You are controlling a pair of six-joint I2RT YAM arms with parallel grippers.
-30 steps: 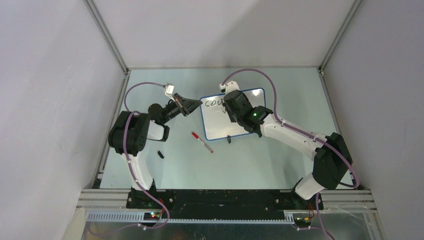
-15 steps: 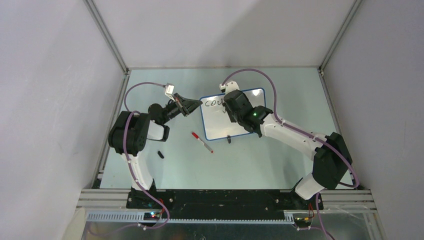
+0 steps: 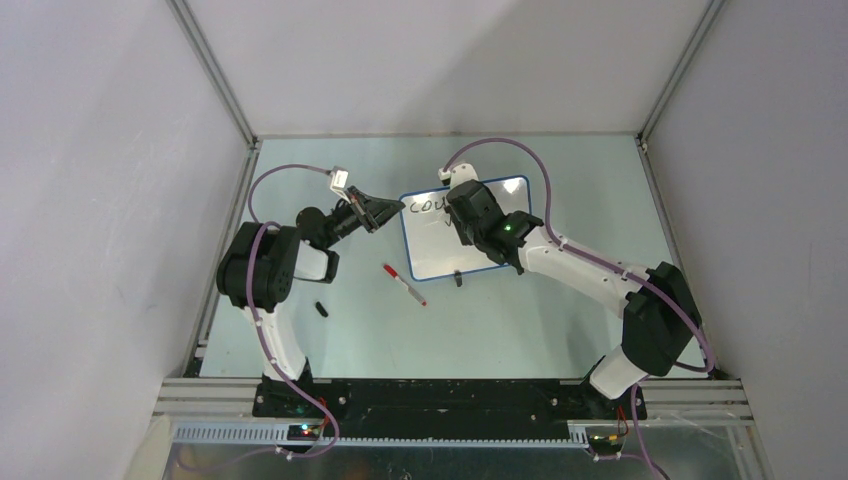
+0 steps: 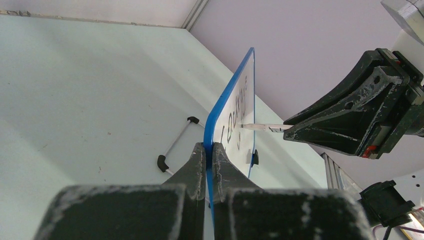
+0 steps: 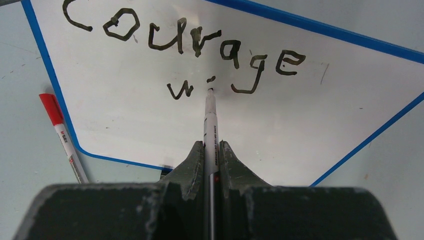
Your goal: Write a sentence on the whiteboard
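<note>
Slippage was my worry: left gripper [image 4: 209, 148] pinched on the whiteboard [image 4: 246, 95] rim between its fingers, right gripper [image 5: 211, 148] clamped on the marker [image 5: 210, 120], tip ahead at the unfinished sentence [image 5: 190, 45], where pressing hard could tilt the whiteboard.

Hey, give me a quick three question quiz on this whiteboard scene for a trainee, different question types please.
1. True or false: the left gripper is clamped on the blue rim of the whiteboard.
2. Which word is fully written? A) always B) courage C) wins
3. Fill in: the right gripper holds a ____ with its tip on the board.
Key: 1 true; 2 B; 3 marker.
</note>
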